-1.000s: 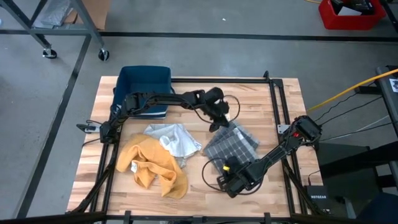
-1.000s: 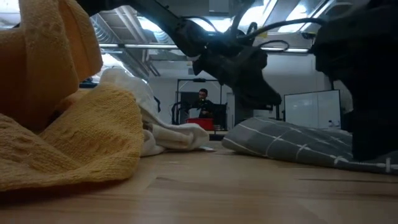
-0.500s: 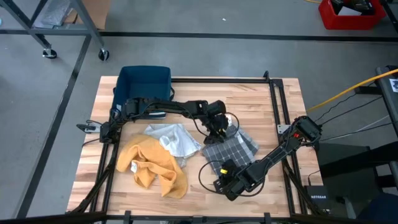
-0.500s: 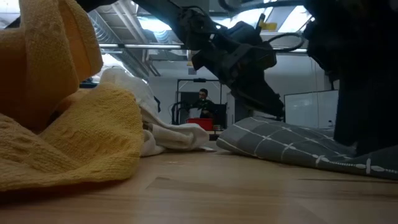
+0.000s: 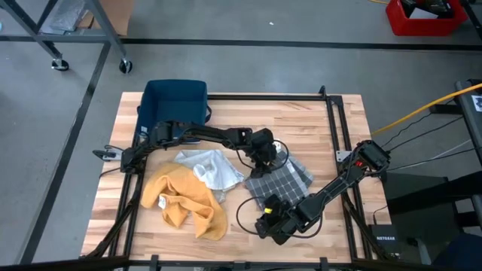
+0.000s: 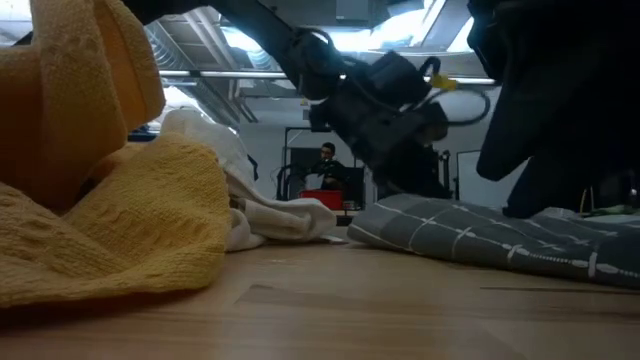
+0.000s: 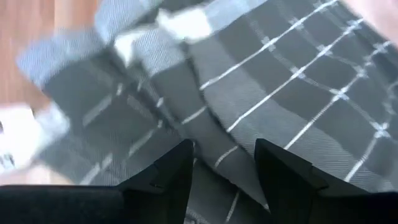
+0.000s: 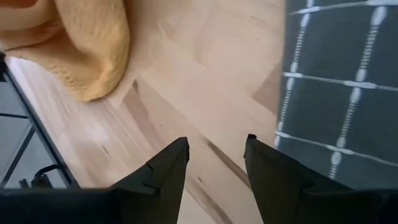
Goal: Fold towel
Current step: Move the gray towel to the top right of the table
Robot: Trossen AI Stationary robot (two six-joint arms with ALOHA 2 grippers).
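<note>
The grey towel lies rumpled on the counter, right of centre, between the two arms and just beside a white cloth and a yellow cloth. The left pincer sits low over the towel's far edge; its wrist view shows the fingers parted with checked fabric lying under and between them, nothing pinched. The right pincer hovers near the towel's near corner, fingers apart over bare wood, with the towel to one side of it and the yellow cloth to the other, gripping nothing. The main risk, as I judge it, is the fold springing back: the towel's layers look loosely heaped with a white label or hem turned up, so with neither pincer holding it an edge may slide or flop open. If the left fingers lift away while fabric sits between them, they could snag a layer and drag the whole piece askew. The right pincer, reaching for a corner, might catch only the top layer, or nudge the towel toward the white cloth and tangle them.
</note>
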